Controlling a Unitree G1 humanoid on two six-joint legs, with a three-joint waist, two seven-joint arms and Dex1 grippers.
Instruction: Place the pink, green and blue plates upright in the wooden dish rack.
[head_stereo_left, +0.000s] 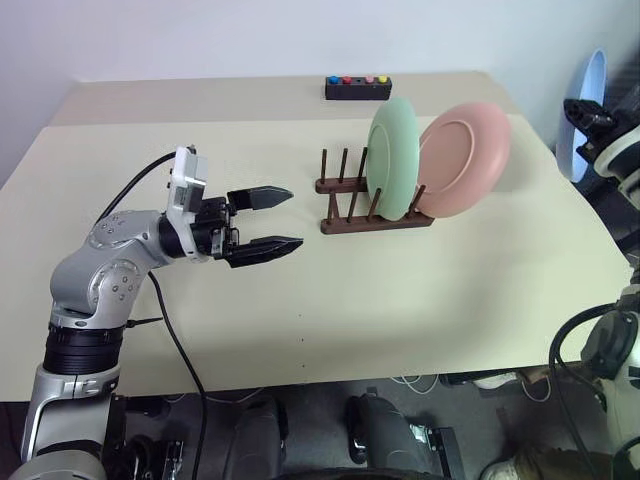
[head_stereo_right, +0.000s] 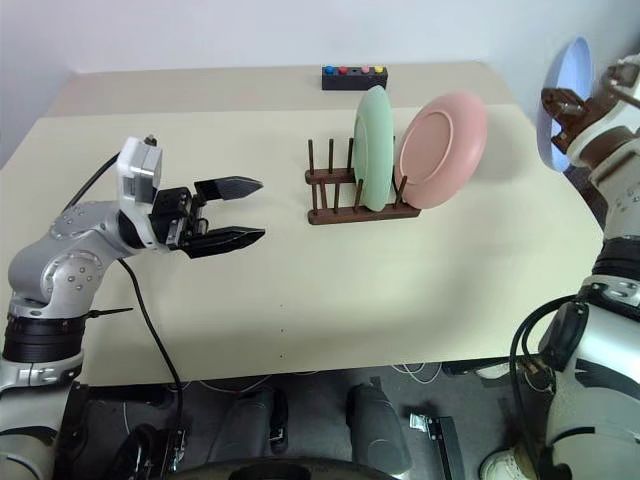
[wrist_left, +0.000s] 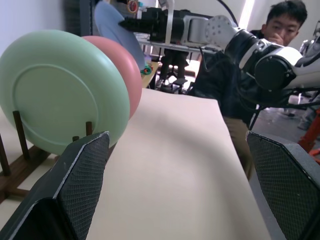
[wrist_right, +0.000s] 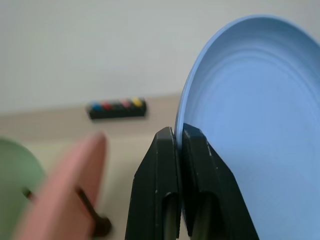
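Nearest the head camera, at about nine o'clock in the eye views, the left gripper (head_stereo_left: 283, 229) is held level above the counter (head_stereo_left: 420, 300) with its two black fingers spread wide and nothing between them, pointed toward three o'clock at the wooden dish rack (head_stereo_left: 372, 207). Well apart from that gripper, the rack is found at about one o'clock on the counter, with its thin pegs upright. Two plates are seen standing on edge in it: the green plate (head_stereo_left: 395, 157) is set between pegs near the middle, and the pink plate (head_stereo_left: 464, 157) is leaned at the rack's three o'clock end, just beside the green one. Some pegs at the nine o'clock end are left unoccupied. A small black box with coloured buttons (head_stereo_left: 357, 87) is seen at twelve o'clock, near the counter's far edge. At about two o'clock, beyond the counter's edge, the blue plate (wrist_right: 255, 115) is held up in the air by the right gripper (wrist_right: 178, 137), whose fingers are clamped on its rim. A person (wrist_left: 280, 25) is visible behind the right arm in the left wrist view.
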